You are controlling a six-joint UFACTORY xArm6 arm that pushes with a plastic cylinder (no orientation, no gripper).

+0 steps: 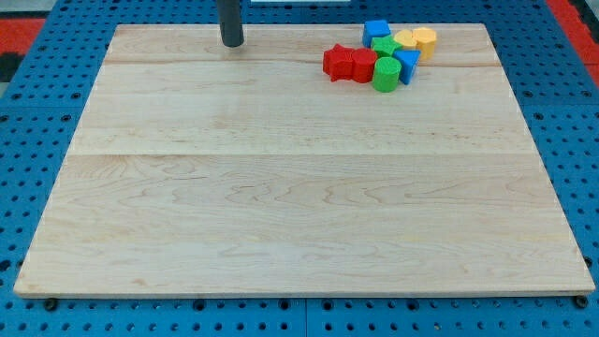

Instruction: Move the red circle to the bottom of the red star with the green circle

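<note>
A red star lies at the view's top right of the wooden board. A red circle touches its right side. A green circle stands right of the red circle, touching it. My tip rests on the board near the top edge, far to the left of the red star, clear of all blocks.
Behind the green circle cluster a green block, a blue block, a blue block, a yellow block and a yellow block. Blue pegboard surrounds the board.
</note>
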